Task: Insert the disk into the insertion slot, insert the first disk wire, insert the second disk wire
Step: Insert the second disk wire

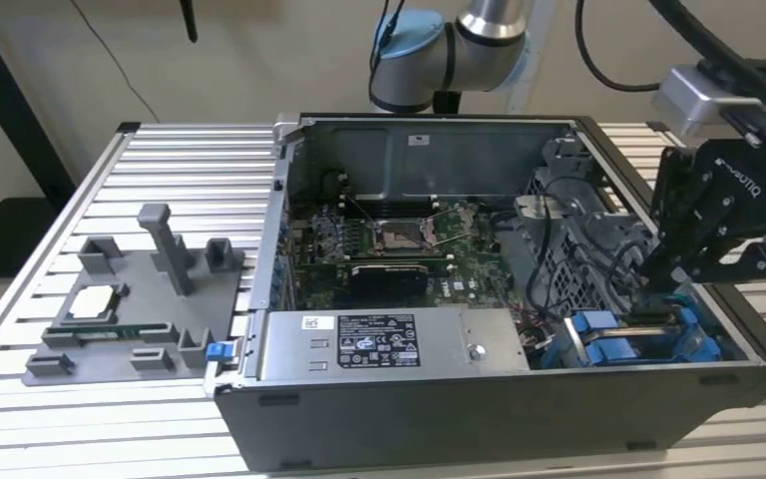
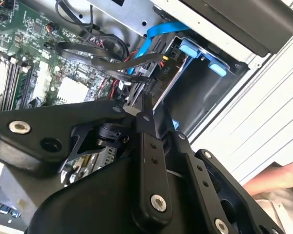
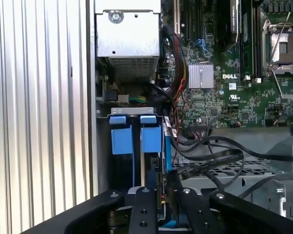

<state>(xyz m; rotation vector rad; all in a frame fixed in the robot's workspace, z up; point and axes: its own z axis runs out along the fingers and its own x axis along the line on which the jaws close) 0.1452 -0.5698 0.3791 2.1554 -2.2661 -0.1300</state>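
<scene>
The disk sits on edge in the insertion slot at the case's front corner; its blue carrier (image 3: 151,140) and a strip of green board (image 1: 650,318) show. Black disk wires (image 2: 110,62) run from the motherboard side to plugs at the disk's end. My black gripper (image 1: 658,304) reaches down into that bay from the exterior view's right. Its fingertips (image 2: 142,103) are drawn together on the black plug of one disk wire, right at the disk's edge. The gripper's linkage (image 3: 161,212) hides the lower end of the disk.
A second blue drive carrier (image 3: 120,141) stands beside the disk. A blue flat cable (image 2: 156,34) curves over the bay. The power supply (image 1: 376,344), motherboard (image 1: 390,244) and case wall (image 1: 742,329) close in the bay. A grey fixture (image 1: 144,299) lies on the slatted table at the exterior view's left.
</scene>
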